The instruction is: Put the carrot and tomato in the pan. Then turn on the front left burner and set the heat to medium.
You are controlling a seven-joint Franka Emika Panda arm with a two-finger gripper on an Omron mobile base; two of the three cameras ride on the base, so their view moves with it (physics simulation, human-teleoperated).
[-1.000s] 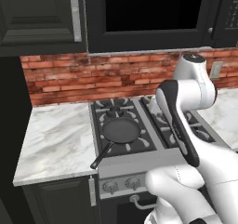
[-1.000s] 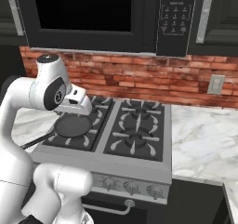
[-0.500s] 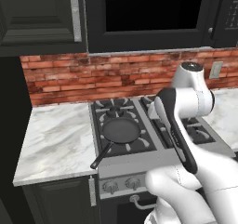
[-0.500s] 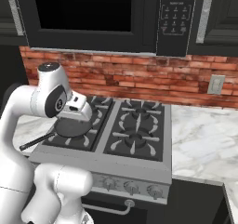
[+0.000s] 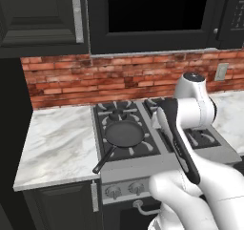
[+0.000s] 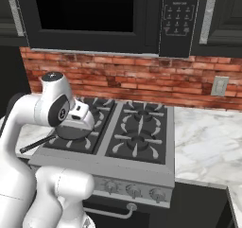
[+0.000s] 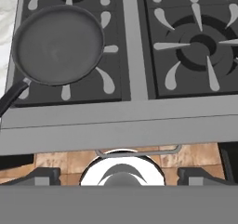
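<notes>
Hand view, round matte black pan [image 7: 58, 44] (long thin handle), steel stove [image 7: 135, 69]

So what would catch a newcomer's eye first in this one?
The black pan sits empty on the front left burner, its handle pointing out over the stove's front edge. The white arm looms over the stove, with its hand held above the front edge. Behind runs a red brick wall.
</notes>
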